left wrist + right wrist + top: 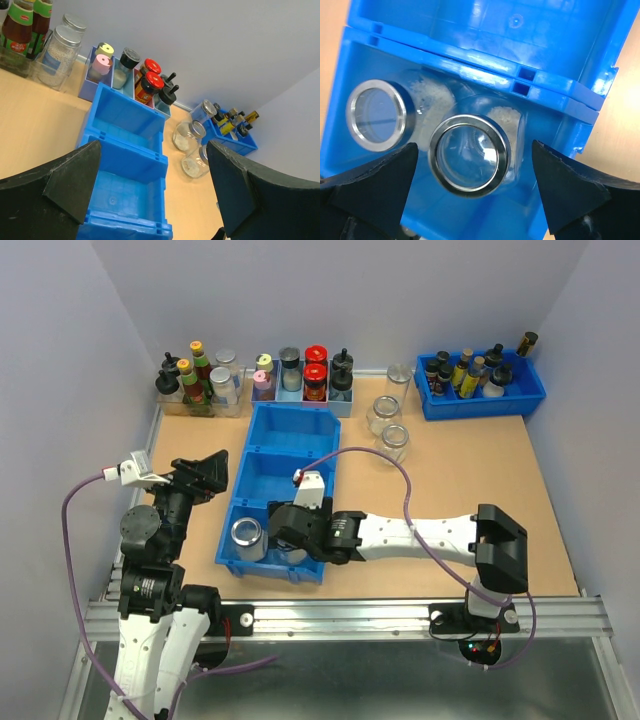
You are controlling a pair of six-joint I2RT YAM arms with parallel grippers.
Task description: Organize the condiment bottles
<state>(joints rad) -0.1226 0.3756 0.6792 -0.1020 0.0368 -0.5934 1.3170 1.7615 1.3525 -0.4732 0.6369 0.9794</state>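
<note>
As right gripper [475, 150] hangs open over blue bin [290, 425], glass jar [469, 156] below stands free, apparently placed.
Beside it second jar [377, 120]; left gripper [152, 150] open, empty, left of bin.

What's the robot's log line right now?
right gripper: open over bin | bin: two jars | table: three jars | left gripper: open

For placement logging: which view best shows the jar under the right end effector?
Right wrist: it looks down on the jar, in the near compartment of the blue bin beside a second jar. Top external partly hides it beneath the right end effector, beside the second jar. Left wrist misses it.
</note>
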